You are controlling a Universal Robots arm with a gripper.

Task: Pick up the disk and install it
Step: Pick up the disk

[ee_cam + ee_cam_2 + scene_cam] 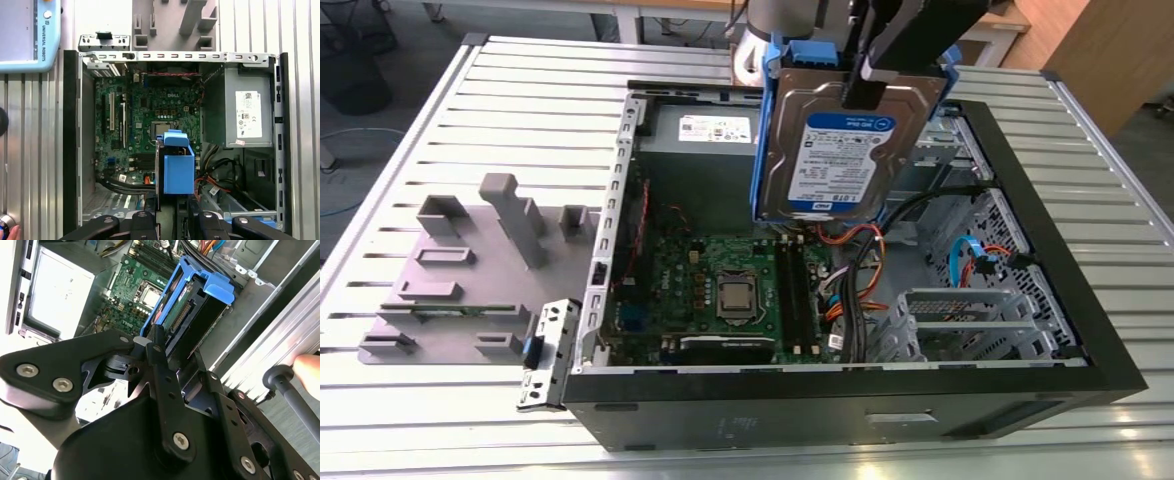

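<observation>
The disk (pixel 838 150), a silver drive with a blue-and-white label in a blue plastic carrier, hangs upright above the open computer case (pixel 854 385). My gripper (pixel 865 98) is shut on its upper end, with black fingers clamping both faces. In the second wrist view the fingers (pixel 156 342) grip the disk (pixel 197 302), which points down toward the motherboard. The first wrist view looks straight down the disk's blue edge (pixel 178 169), just beyond the gripper (pixel 172 220) and over the case's middle, beside the processor socket (pixel 162 130).
Inside the case are the green motherboard (pixel 720 290), the grey power supply box (pixel 700 130), loose cables (pixel 854 290) and a metal drive cage (pixel 961 320). A grey fixture board (pixel 454 270) lies at the exterior view's left. A hand (pixel 307 365) rests near the slatted table edge.
</observation>
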